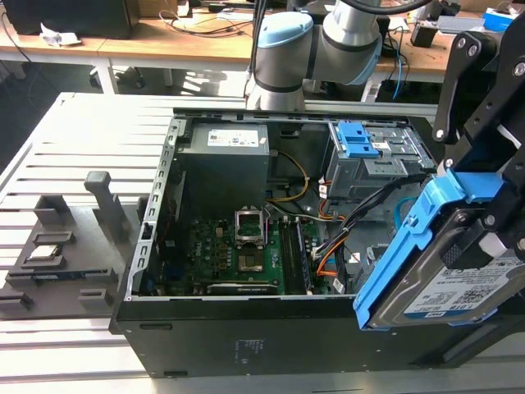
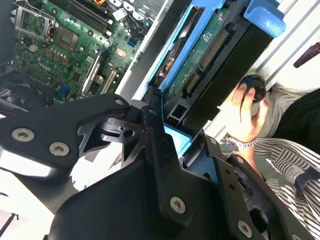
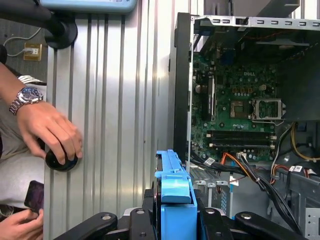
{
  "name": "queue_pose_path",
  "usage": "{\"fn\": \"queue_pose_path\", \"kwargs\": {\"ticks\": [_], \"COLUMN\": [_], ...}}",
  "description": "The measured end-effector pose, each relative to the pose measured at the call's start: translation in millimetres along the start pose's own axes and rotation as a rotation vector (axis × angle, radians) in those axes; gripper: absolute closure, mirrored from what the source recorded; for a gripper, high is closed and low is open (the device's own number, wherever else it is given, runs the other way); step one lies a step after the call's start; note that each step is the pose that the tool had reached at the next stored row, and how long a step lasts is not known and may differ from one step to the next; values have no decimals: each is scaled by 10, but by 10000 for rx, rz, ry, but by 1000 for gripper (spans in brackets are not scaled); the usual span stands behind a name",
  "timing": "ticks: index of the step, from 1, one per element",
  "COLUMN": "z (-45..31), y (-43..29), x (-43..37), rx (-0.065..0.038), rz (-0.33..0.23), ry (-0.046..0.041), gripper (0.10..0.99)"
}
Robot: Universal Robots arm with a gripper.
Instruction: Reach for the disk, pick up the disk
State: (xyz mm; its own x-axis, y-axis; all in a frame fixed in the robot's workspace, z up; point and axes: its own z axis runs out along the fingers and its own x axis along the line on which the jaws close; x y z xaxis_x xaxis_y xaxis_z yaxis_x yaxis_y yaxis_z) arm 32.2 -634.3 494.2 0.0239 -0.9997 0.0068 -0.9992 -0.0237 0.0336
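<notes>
Fingers (image 1: 484, 234) clamped on the disk (image 1: 447, 283), held tilted just beside the open computer case (image 1: 246, 328).

Disk (image 1: 463, 287) label: barcodes, print too small to read.

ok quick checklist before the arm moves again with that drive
1. Disk clamped in the gripper: ok, held by its blue bracket in the exterior view.
2. Disk clear of the computer case: ok, it hangs tilted outside the case's front edge.
3. Grip centred on the bracket: cannot tell; in the first wrist view the bracket sits between the fingers.
4. Cables free of the disk: ok, none attached.
5. Person's hand out of the way: not ok, it rests on the table by the arm.
</notes>
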Motion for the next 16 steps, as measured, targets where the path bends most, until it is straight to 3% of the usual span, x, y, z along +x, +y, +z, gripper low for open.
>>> {"fn": "queue_pose_path", "kwargs": {"ticks": [7,11,16], "z": [-2,10,75], "y": [-38,-100,-224], "x": [-209,-352,-509], "rx": [0,-10,-103], "rz": [1,-1,-1], "ry": [1,-2,4], "gripper": [722,722,722]}}
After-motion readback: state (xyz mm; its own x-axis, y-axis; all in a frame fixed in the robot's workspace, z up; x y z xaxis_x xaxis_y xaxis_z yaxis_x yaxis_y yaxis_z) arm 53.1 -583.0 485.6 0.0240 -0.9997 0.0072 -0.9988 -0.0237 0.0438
